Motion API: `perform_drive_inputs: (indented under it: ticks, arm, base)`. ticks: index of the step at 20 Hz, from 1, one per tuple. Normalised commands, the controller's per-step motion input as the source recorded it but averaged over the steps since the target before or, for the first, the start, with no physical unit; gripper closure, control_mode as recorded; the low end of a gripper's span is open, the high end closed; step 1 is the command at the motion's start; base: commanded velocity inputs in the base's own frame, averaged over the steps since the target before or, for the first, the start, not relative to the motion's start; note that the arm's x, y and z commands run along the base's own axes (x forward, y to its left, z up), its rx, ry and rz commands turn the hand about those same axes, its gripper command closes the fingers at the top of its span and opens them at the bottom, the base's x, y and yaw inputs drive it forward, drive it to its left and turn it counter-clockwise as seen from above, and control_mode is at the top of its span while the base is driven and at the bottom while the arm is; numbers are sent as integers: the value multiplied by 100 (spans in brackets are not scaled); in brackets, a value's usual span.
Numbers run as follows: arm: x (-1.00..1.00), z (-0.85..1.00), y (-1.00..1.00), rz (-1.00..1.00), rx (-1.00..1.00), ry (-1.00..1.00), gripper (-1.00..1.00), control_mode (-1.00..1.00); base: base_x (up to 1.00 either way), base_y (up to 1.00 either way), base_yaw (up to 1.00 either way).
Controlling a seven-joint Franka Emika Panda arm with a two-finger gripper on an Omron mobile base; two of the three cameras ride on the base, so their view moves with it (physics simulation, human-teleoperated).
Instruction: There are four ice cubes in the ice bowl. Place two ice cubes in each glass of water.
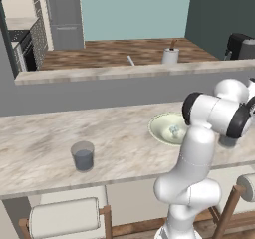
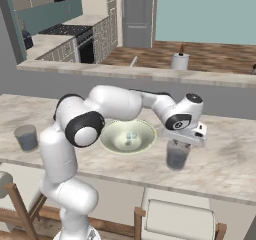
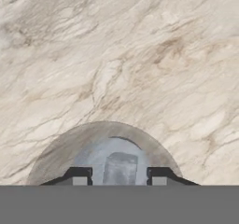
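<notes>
From the left base, the ice bowl (image 1: 162,128) is seen holding cubes. From the right base, the gripper (image 2: 184,140) is poised over a glass of water (image 2: 177,156). In the hand view, an ice cube (image 3: 120,168) is seen between the parted jaws; whether it is pinched cannot be told. It is judged slippery, best held by opposite flat faces.

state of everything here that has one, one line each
end effector: above the right glass, fingers apart, a pale cube between them; whether it is gripped cannot be told
right glass of water: upright, holds water, below the end effector
left glass of water: upright, holds water, standing apart on the counter
ice bowl: upright, ice cubes inside
white mug: upright behind the far ledge, a brown stick in it
</notes>
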Motion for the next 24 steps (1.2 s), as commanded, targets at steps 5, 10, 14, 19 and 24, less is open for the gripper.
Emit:
perform_drive_inputs:
  ticks: [5, 10, 14, 19, 24]
  arm:
    - [-16, 26, 0, -2, -4, -11, 100, -100]
    - [-46, 52, 0, -1, -1, -20, 100, -100]
    - [-96, 49, 2, 0, 0, -12, 100, -100]
    - [-100, 48, 39, 0, 0, 2, 100, -100]
    - [-64, 63, 81, 0, 0, 0, 100, -100]
  base:
    - [0, 0, 0]
    - [0, 0, 0]
    - [0, 0, 0]
    - [0, 0, 0]
    - [0, 0, 0]
